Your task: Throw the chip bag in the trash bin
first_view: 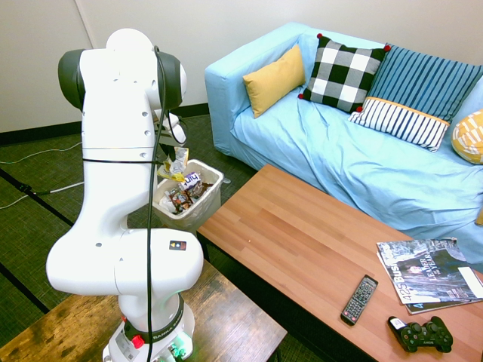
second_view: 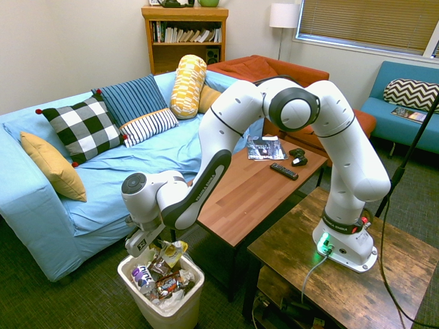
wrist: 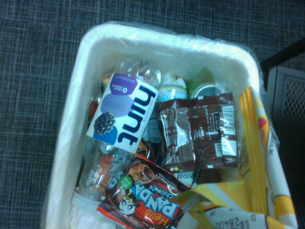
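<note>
The chip bag (second_view: 171,255), silvery-white with yellow edges, hangs upright just over the trash bin (second_view: 191,303), and its lower end reaches the pile inside. My gripper (second_view: 158,244) is right above the bin and looks shut on the bag's top. From the other side, the chip bag (first_view: 178,167) shows over the white bin (first_view: 214,197), with the gripper mostly hidden behind the arm. In the wrist view the bag (wrist: 252,157) rises along one side of the lined bin (wrist: 76,81).
Inside the bin lie a clear Hint bottle (wrist: 121,119), a brown candy wrapper (wrist: 198,131) and a red Hello Panda pack (wrist: 143,200). The wooden coffee table (first_view: 302,234) stands close beside the bin. The blue sofa (first_view: 332,151) is behind it.
</note>
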`<state>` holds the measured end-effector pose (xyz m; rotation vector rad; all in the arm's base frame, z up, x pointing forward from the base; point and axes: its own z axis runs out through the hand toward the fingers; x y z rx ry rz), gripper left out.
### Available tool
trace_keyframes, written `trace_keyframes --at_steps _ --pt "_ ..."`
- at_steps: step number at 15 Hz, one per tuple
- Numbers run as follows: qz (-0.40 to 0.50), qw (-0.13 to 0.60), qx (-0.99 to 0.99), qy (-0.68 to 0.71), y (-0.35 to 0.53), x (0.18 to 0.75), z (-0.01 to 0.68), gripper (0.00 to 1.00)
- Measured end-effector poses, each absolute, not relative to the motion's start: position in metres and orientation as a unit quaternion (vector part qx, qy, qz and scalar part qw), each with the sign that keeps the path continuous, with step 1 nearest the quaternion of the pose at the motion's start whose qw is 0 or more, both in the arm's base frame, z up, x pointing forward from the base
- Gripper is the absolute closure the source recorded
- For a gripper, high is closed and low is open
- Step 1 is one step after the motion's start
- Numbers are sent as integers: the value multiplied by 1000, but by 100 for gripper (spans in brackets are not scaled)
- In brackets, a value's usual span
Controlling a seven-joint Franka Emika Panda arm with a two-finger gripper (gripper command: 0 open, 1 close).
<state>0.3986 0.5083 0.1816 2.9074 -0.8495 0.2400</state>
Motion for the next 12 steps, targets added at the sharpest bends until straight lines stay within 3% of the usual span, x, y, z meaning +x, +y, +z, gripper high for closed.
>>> trace_keyframes --at_steps 12 --pt "64 43 957 -280 502 408 172 0"
